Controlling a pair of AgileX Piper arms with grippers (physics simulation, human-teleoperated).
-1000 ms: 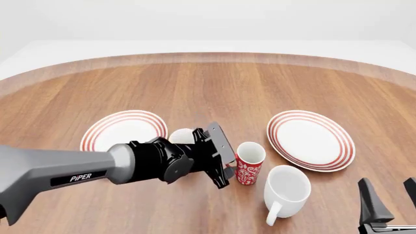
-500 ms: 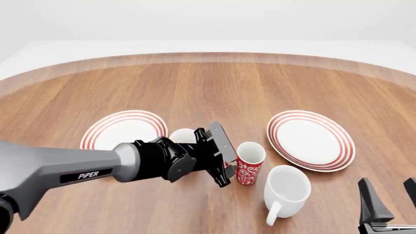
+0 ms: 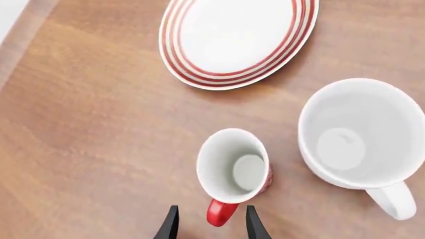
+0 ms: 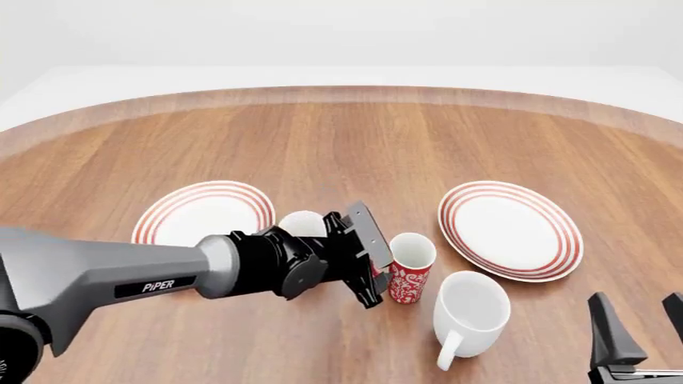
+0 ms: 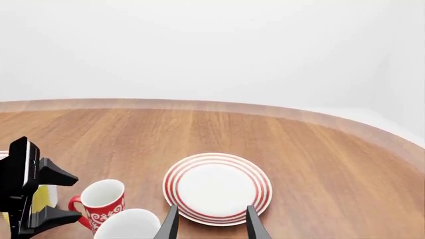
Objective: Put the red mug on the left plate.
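- Your left claw point(image 3: 209, 225) is spread, its two fingertips either side of the red mug's point(image 4: 409, 269) handle point(image 3: 220, 213); whether they touch it, you cannot tell. It grips nothing.
- Your right claw point(image 5: 209, 224) is also parted and holding nothing, low at the near right corner of the surface point(image 4: 353, 136).
- Red mug stands upright on the wood, between the two plates, handle turned toward your left claw.
- Left plate point(image 4: 203, 213) lies well to the mug's left, partly behind your left arm.
- White mug point(image 4: 469, 314) sits just beside the red mug, on the near right.
- Yellow mug point(image 5: 41, 198) is behind the left claw, near the left plate.
- Right plate point(image 4: 511, 230) lies to the right; bare wood beyond toward the far edge.
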